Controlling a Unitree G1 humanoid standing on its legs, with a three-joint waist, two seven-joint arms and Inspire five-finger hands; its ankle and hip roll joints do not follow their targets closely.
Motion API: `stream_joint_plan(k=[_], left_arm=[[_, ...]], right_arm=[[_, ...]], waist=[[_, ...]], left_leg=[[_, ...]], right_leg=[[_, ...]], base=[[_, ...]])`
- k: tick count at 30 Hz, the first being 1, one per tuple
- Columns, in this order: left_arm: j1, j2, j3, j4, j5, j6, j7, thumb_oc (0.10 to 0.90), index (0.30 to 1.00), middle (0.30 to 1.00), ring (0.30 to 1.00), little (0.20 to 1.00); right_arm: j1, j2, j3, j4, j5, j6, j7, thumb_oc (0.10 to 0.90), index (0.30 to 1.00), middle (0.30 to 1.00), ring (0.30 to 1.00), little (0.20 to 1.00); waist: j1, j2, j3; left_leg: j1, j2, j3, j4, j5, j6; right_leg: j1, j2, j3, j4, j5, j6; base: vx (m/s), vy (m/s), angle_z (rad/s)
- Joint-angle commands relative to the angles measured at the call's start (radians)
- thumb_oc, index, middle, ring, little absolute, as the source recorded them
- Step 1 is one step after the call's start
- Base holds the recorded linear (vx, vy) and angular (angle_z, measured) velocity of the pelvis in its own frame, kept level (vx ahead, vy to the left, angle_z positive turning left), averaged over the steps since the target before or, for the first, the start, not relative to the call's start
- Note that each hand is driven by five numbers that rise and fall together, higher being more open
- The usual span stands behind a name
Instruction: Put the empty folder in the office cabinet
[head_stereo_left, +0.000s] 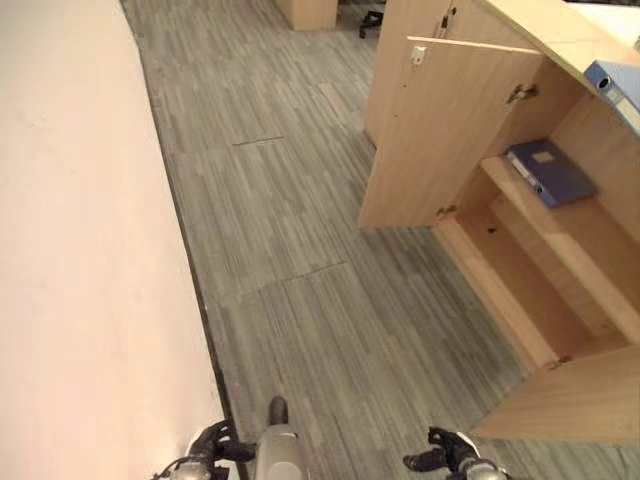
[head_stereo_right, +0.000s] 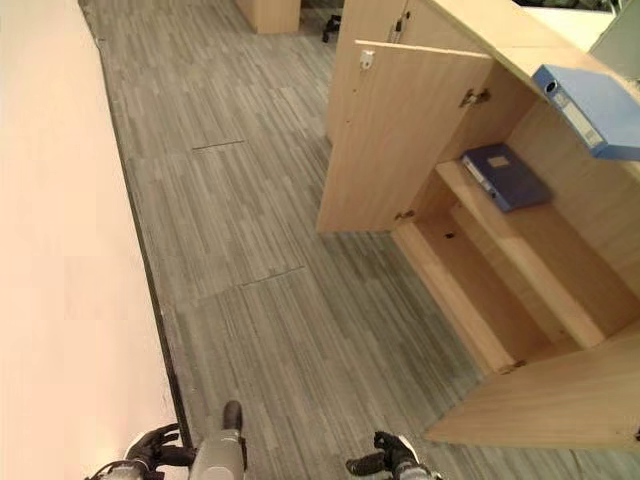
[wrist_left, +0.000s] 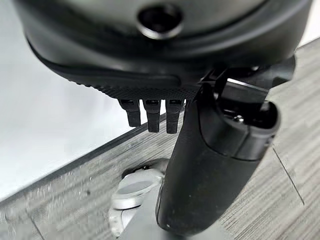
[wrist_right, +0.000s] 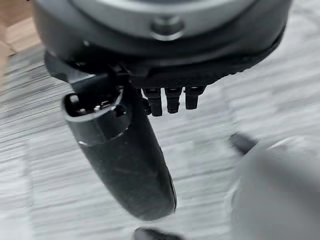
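Hanging low at the robot's sides, both hands carry nothing: the fingers (wrist_left: 152, 115) of the left hand (head_stereo_left: 215, 443) point straight down beside its thumb, loose and uncurled, and the fingers (wrist_right: 172, 100) of the right hand (head_stereo_left: 440, 455) look the same over the grey plank floor (head_stereo_left: 280, 220). Further out, to the right, the office cabinet (head_stereo_left: 440, 130) stands with its door (head_stereo_left: 445, 140) swung wide. A dark blue folder (head_stereo_left: 548, 172) lies flat on the upper shelf (head_stereo_left: 560, 225) inside, well apart from both hands. A lighter blue binder (head_stereo_right: 585, 108) rests on the cabinet's top, near its front edge. Which of the two is the empty one cannot be told from here. Either is probably stiff-boarded and light if empty, with smooth covers that may slip; the firmest hold would likely be across the rigid spine, thumb on one cover and fingers on the other.
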Motion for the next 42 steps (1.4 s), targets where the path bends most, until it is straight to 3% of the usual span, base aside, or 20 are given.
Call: stream_joint_plan(k=[1, 5, 6, 8, 9, 10, 12, 13, 16, 20, 22, 23, 24, 27, 32, 34, 35, 38, 39, 42], left_arm=[[0.025, 0.004, -0.05, -0.057, 0.004, -0.017, 0.016, 0.8, 0.9, 0.9, 0.9, 0.9], [0.019, 0.012, -0.062, -0.07, 0.009, -0.019, 0.022, 0.8, 0.9, 0.9, 0.9, 0.9], [0.009, 0.012, -0.07, -0.066, 0.015, -0.022, 0.022, 0.8, 0.9, 0.9, 0.9, 0.9], [0.003, 0.014, -0.076, -0.058, 0.02, -0.023, 0.02, 0.8, 0.9, 0.9, 0.9, 0.9], [0.001, 0.014, -0.084, -0.043, 0.033, -0.021, 0.015, 0.8, 0.9, 0.9, 0.9, 0.9], [0.001, 0.015, -0.085, -0.042, 0.034, -0.022, 0.015, 0.8, 0.9, 0.9, 0.9, 0.9], [0.002, 0.01, -0.088, -0.023, 0.059, -0.018, 0.004, 0.8, 0.9, 0.9, 0.9, 0.9], [0.003, 0.009, -0.087, -0.021, 0.061, -0.019, 0.003, 0.8, 0.9, 0.9, 0.9, 0.9], [0.002, 0.002, -0.081, -0.005, 0.088, -0.021, -0.006, 0.8, 0.9, 0.9, 0.9, 0.9], [0.009, -0.002, -0.084, -0.003, 0.123, -0.026, -0.017, 0.8, 0.9, 0.9, 0.9, 0.9], [0.021, -0.005, -0.08, 0.001, 0.125, -0.026, -0.021, 0.8, 0.9, 0.9, 0.9, 0.9], [0.034, -0.013, -0.071, 0.011, 0.127, -0.022, -0.025, 0.8, 0.9, 0.9, 0.9, 0.9], [0.035, -0.013, -0.072, 0.01, 0.127, -0.023, -0.025, 0.8, 0.9, 0.9, 0.9, 0.9], [0.056, -0.024, -0.053, 0.029, 0.133, -0.015, -0.031, 0.8, 0.9, 0.9, 0.9, 0.9], [0.051, -0.029, -0.036, 0.041, 0.105, -0.009, -0.02, 0.8, 0.9, 0.9, 0.9, 0.9], [0.034, -0.03, -0.062, 0.029, 0.114, -0.013, -0.017, 0.8, 0.9, 0.9, 0.9, 0.9], [0.034, -0.03, -0.062, 0.029, 0.114, -0.013, -0.017, 0.8, 0.9, 0.9, 0.9, 0.9], [0.02, -0.036, -0.086, -0.007, 0.103, -0.019, -0.02, 0.8, 0.9, 0.9, 0.9, 0.9], [0.008, -0.041, -0.099, -0.033, 0.088, -0.021, -0.016, 0.8, 0.9, 0.9, 0.9, 0.9], [-0.013, -0.045, -0.11, -0.05, 0.08, -0.022, -0.009, 0.8, 0.9, 0.9, 0.9, 0.9]], right_arm=[[0.003, -0.104, -0.024, -0.034, -0.015, 0.002, -0.019, 0.8, 0.9, 0.9, 0.9, 0.9], [-0.016, -0.097, -0.04, -0.058, 0.005, -0.005, -0.026, 0.8, 0.9, 0.9, 0.9, 0.9], [-0.022, -0.095, -0.041, -0.065, 0.014, -0.01, -0.026, 0.8, 0.9, 0.9, 0.9, 0.9], [-0.021, -0.096, -0.045, -0.068, 0.016, -0.01, -0.027, 0.8, 0.9, 0.9, 0.9, 0.9], [-0.016, -0.096, -0.042, -0.071, 0.01, -0.01, -0.033, 0.8, 0.9, 0.9, 0.9, 0.9], [-0.015, -0.095, -0.042, -0.072, 0.01, -0.01, -0.034, 0.8, 0.9, 0.9, 0.9, 0.9], [-0.008, -0.102, -0.048, -0.061, 0.007, -0.005, -0.042, 0.8, 0.9, 0.9, 0.9, 0.9], [-0.007, -0.102, -0.047, -0.061, 0.007, -0.005, -0.042, 0.8, 0.9, 0.9, 0.9, 0.9], [0.011, -0.108, -0.067, -0.054, -0.001, 0.003, -0.04, 0.8, 0.9, 0.9, 0.9, 0.9], [0.062, -0.121, -0.094, -0.041, -0.029, 0.019, -0.027, 0.8, 0.9, 0.9, 0.9, 0.9], [0.086, -0.129, -0.11, -0.034, -0.034, 0.027, -0.019, 0.8, 0.9, 0.9, 0.9, 0.9], [0.108, -0.138, -0.119, -0.022, -0.052, 0.035, -0.016, 0.8, 0.9, 0.9, 0.9, 0.9], [0.111, -0.139, -0.119, -0.023, -0.053, 0.035, -0.016, 0.8, 0.9, 0.9, 0.9, 0.9], [0.13, -0.143, -0.112, -0.004, -0.079, 0.044, -0.01, 0.8, 0.9, 0.9, 0.9, 0.9], [0.12, -0.156, -0.1, -0.022, -0.065, 0.034, -0.011, 0.8, 0.9, 0.9, 0.9, 0.9], [0.103, -0.167, -0.082, -0.018, -0.06, 0.029, -0.015, 0.8, 0.9, 0.9, 0.9, 0.9], [0.102, -0.167, -0.083, -0.017, -0.059, 0.029, -0.015, 0.8, 0.9, 0.9, 0.9, 0.9], [0.094, -0.178, -0.073, -0.007, -0.052, 0.021, -0.023, 0.8, 0.9, 0.9, 0.9, 0.9], [0.089, -0.188, -0.064, -0.006, -0.055, 0.02, -0.023, 0.8, 0.9, 0.9, 0.9, 0.9], [0.081, -0.201, -0.058, -0.004, -0.058, 0.021, -0.023, 0.8, 0.9, 0.9, 0.9, 0.9]], waist=[[0.007, 0.057, -0.069], [-0.03, 0.09, -0.049], [-0.054, 0.093, -0.023], [-0.062, 0.095, -0.014], [-0.065, 0.091, -0.009], [-0.066, 0.092, -0.002], [-0.078, 0.086, -0.001], [-0.073, 0.093, -0.001], [-0.094, 0.101, -0.006], [-0.134, 0.125, -0.016], [-0.145, 0.134, -0.025], [-0.144, 0.135, -0.04], [-0.146, 0.135, -0.04], [-0.143, 0.139, -0.054], [-0.18, 0.16, -0.04], [-0.196, 0.163, -0.042], [-0.195, 0.166, -0.042], [-0.192, 0.165, -0.044], [-0.18, 0.158, -0.037], [-0.177, 0.142, -0.025]], left_leg=[[-0.016, 0.025, -0.019, -0.123, 0.022, 0.003], [0.081, -0.003, 0.027, -0.183, -0.007, 0.028], [0.129, -0.036, 0.041, -0.196, -0.02, 0.027], [0.15, -0.05, 0.05, -0.2, -0.031, 0.025], [0.191, -0.068, 0.061, -0.213, -0.062, 0.014], [0.19, -0.064, 0.068, -0.209, -0.053, 0.016], [0.243, -0.062, 0.097, -0.222, -0.089, -0.012], [0.25, -0.054, 0.1, -0.221, -0.096, -0.017], [0.287, -0.04, 0.147, -0.218, -0.119, -0.039], [0.321, -0.022, 0.161, -0.176, -0.163, -0.06], [0.337, -0.028, 0.174, -0.143, -0.187, -0.063], [0.359, -0.056, 0.2, -0.116, -0.216, -0.058], [0.36, -0.058, 0.198, -0.114, -0.219, -0.057], [0.39, -0.07, 0.249, -0.076, -0.258, -0.054], [0.407, 0.022, 0.275, 0.025, -0.276, -0.1], [0.398, 0.102, 0.279, 0.103, -0.206, -0.148], [0.395, 0.109, 0.278, 0.107, -0.204, -0.153], [0.368, 0.175, 0.272, 0.236, -0.074, -0.201], [0.331, 0.181, 0.242, 0.341, -0.009, -0.209], [0.279, 0.199, 0.225, 0.44, 0.046, -0.209]], right_leg=[[-0.108, -0.033, -0.071, 0.423, -0.039, 0.063], [-0.199, 0.0, -0.095, 0.538, 0.019, 0.063], [-0.238, 0.03, -0.12, 0.474, -0.033, 0.063], [-0.241, 0.027, -0.16, 0.402, -0.061, 0.063], [-0.243, -0.013, -0.246, 0.283, -0.138, 0.036], [-0.235, -0.01, -0.264, 0.275, -0.135, 0.021], [-0.273, -0.058, -0.327, 0.07, -0.1, 0.003], [-0.257, -0.039, -0.326, 0.04, -0.088, 0.004], [-0.267, -0.094, -0.359, -0.129, 0.0, 0.027], [-0.277, -0.212, -0.299, -0.18, 0.084, 0.054], [-0.269, -0.254, -0.316, -0.169, 0.109, 0.055], [-0.241, -0.289, -0.387, -0.166, 0.136, 0.06], [-0.237, -0.292, -0.389, -0.168, 0.139, 0.06], [-0.206, -0.325, -0.516, -0.143, 0.148, 0.056], [-0.209, -0.272, -0.509, -0.103, 0.127, 0.04], [-0.215, -0.211, -0.502, -0.091, 0.08, 0.006], [-0.216, -0.204, -0.503, -0.091, 0.075, 0.002], [-0.203, -0.121, -0.511, -0.113, 0.011, -0.054], [-0.183, -0.075, -0.515, -0.139, -0.022, -0.086], [-0.154, -0.04, -0.512, -0.166, -0.054, -0.116]], base=[[0.34, 0.496, -0.1], [0.24, 0.31, -0.02], [0.17, 0.123, -0.2], [0.28, 0.145, -0.16], [0.25, 0.104, -0.22], [0.34, 0.0, -0.39], [0.23, -0.1, -0.44], [0.13, -0.082, -0.38], [0.17, -0.118, -0.37], [0.23, -0.151, -0.14], [0.29, -0.097, -0.14], [0.24, -0.019, -0.27], [0.23, -0.022, -0.34], [0.2, -0.12, -0.45], [0.3, -0.297, -0.69], [0.3, -0.362, -0.18], [0.18, -0.225, -0.23], [0.26, -0.287, -0.44], [0.25, -0.297, -0.51], [0.21, -0.255, -0.72]])
